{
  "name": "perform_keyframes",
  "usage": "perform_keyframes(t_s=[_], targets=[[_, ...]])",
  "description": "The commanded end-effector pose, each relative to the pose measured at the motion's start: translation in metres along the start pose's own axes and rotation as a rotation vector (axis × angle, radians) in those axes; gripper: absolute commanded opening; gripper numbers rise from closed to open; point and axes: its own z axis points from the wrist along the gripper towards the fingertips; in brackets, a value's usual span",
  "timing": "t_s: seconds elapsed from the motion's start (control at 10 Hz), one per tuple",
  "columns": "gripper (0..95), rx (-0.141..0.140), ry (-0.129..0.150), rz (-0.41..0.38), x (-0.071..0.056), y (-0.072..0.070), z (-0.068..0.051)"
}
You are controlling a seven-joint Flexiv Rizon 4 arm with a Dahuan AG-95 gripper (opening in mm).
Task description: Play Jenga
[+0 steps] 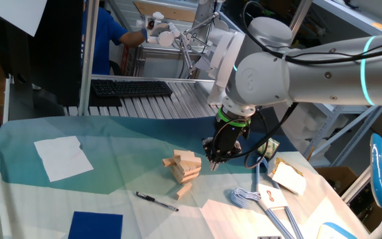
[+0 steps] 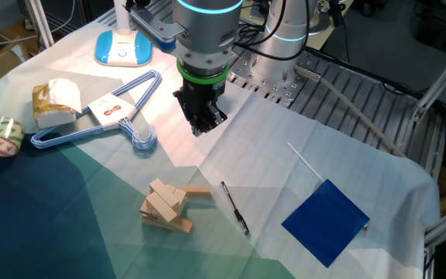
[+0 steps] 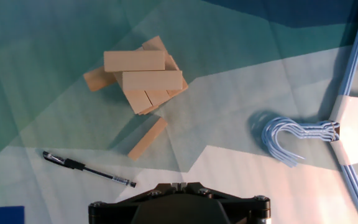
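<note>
Hand view: gripper [image 2: 200, 124] off to the side of Jenga stack [image 3: 141, 79] (empty)

- The big robot arm [image 1: 323, 70] is smooth and light grey, made of round, fat tubes.
- A thin ring of blue-green light [image 1: 365, 63] glows around the arm. The other fixed view shows one like it near the top of the arm [image 2: 207, 6].
- A bright green ring [image 1: 233, 120] goes around the wrist, just above the hand.
- The black two-finger gripper [image 1: 215, 156] is dark and blocky, with short fingers that get thinner at the ends.
- Black cables [image 1: 260, 138] loop in curves beside the wrist.
- In the hand view, only the gripper's black bottom part [image 3: 179, 202] shows, with small round screws near its corners.
</note>
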Motion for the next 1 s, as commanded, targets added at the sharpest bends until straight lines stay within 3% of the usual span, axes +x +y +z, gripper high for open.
perform_keyframes(t_s=[0.1,0.3,0.6,0.7,0.9,1.0], targets=[[0.0,0.000,0.000,-0.012,0.000,0.000,0.000],[0.0,0.002,0.010,-0.080,0.001,-0.001,-0.001],[0.0,0.011,0.073,-0.169,0.002,-0.002,-0.005],[0.0,0.003,0.076,-0.129,0.002,-0.001,-0.005],[0.0,-0.047,0.110,0.006,0.001,0.002,-0.008],[0.0,-0.058,0.116,0.053,-0.001,0.004,-0.011]])
